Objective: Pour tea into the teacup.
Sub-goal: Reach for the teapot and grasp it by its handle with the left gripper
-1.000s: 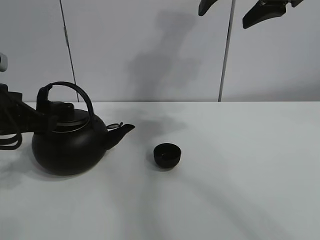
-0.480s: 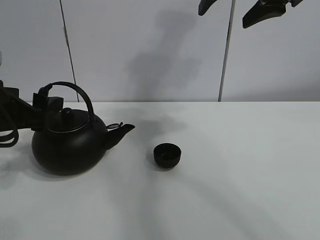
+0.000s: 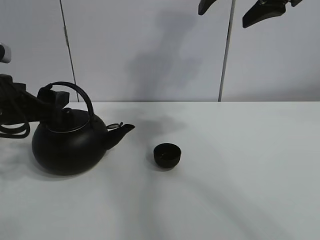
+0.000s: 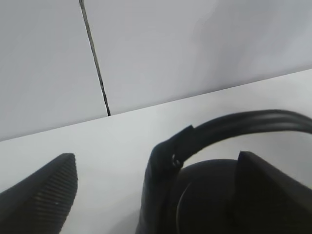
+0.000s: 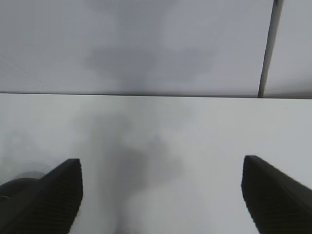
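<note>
Small black teacup (image 3: 167,154) sits upright on the white surface (image 3: 250,190), roughly mid-view, near the kettle (image 3: 67,147) spout but apart from it. Kettle stands upright at the left side w/ arched handle (image 4: 253,119) up. L tool (image 3: 54,98) is at the handle's left end: fingers apart, one on each side of the handle in the wrist view, not clamped. R tool (image 3: 240,9) hangs high up by the back wall, fingers wide apart.
</note>
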